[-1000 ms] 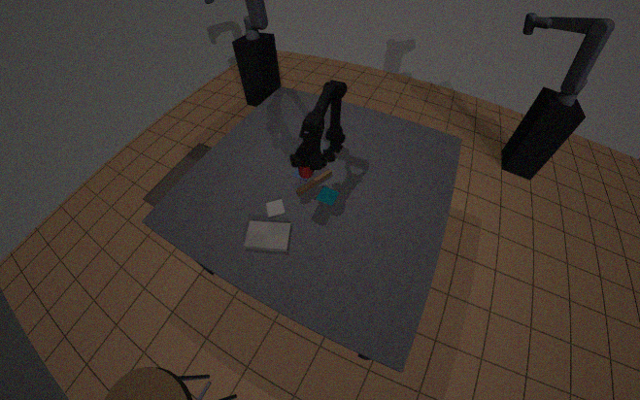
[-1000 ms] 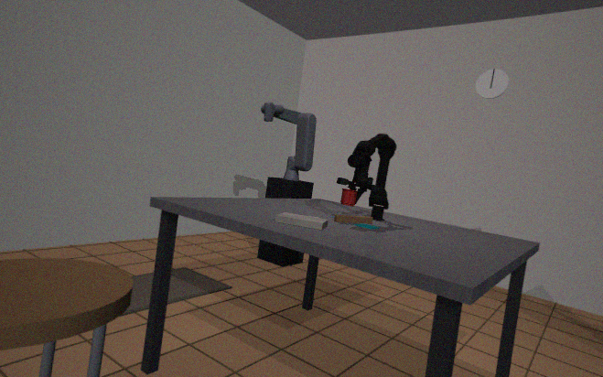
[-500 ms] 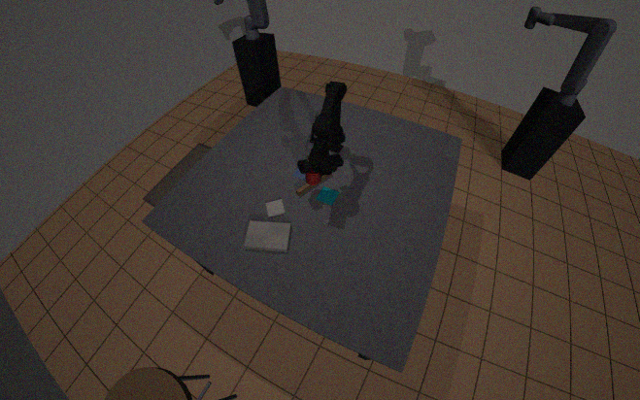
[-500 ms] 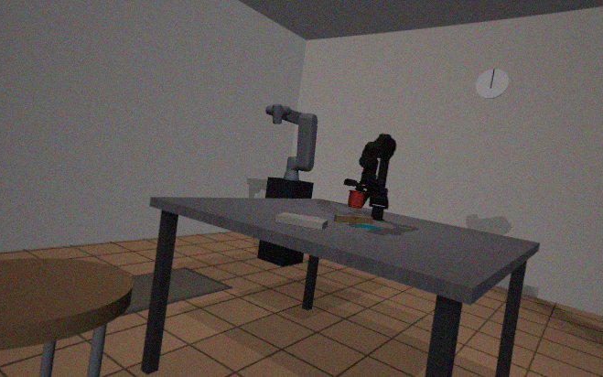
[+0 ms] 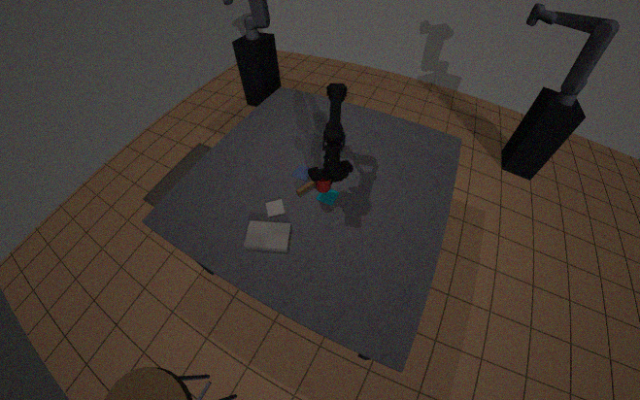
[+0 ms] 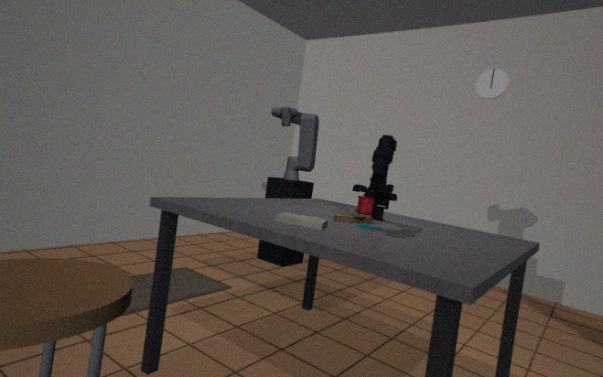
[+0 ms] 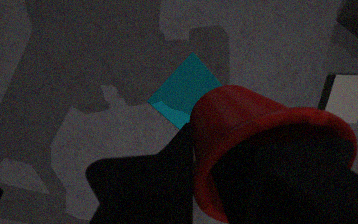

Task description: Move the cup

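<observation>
The red cup (image 5: 322, 186) (image 6: 365, 206) (image 7: 240, 107) is held clear of the table, roughly upright in the exterior view. My gripper (image 5: 323, 180) (image 6: 368, 196) (image 7: 194, 127) is shut on its wall, with one finger inside the cup and one outside. The teal pad (image 5: 327, 197) (image 6: 367, 226) (image 7: 187, 82) lies flat on the table, close to the cup in the top view and partly behind it in the wrist view. The blue pad (image 5: 300, 173) lies beyond the wooden bar, partly hidden by the arm. No marbles can be made out; the cup's inside is dark and blocked by the finger.
A wooden bar (image 5: 304, 188) (image 6: 352, 219) lies between the two pads, partly hidden below the cup. A small white block (image 5: 275, 207) (image 7: 350, 97) and a larger white box (image 5: 267, 236) (image 6: 301, 220) lie further off on the grey table (image 5: 361, 278) (image 6: 228, 212).
</observation>
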Robot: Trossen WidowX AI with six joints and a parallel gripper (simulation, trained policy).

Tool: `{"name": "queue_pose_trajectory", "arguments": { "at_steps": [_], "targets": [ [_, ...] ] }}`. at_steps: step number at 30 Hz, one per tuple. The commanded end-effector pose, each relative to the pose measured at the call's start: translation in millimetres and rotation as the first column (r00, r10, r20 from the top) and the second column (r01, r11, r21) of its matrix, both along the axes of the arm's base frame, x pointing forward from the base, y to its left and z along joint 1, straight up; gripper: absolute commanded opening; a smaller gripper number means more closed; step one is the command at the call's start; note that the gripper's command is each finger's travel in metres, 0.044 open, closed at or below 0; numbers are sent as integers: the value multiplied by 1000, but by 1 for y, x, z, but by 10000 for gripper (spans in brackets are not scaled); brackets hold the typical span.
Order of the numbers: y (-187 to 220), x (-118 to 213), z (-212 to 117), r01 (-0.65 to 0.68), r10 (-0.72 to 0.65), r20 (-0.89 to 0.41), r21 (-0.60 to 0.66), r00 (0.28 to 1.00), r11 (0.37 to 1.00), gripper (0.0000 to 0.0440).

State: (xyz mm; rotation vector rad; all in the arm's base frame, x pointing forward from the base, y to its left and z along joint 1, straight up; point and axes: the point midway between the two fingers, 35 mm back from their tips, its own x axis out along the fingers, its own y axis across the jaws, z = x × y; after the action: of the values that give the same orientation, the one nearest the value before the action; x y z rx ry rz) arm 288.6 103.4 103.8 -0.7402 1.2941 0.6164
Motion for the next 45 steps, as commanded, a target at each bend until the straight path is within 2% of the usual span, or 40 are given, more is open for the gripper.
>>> {"name": "queue_pose_trajectory", "arguments": {
  "at_steps": [1,17,23,28,45],
  "targets": [
    [8,-1,-7,-4,4,4,-2,1000,1000,0],
    [15,-8,-43,-2,2,18,-10,1000,1000,51],
    [20,-1,-33,-1,-1,64,41,998,999,128],
    [21,-1,-23,-8,1,90,72,996,997,135],
    [18,-16,11,-15,-6,141,148,990,989,215]
  ]
}}
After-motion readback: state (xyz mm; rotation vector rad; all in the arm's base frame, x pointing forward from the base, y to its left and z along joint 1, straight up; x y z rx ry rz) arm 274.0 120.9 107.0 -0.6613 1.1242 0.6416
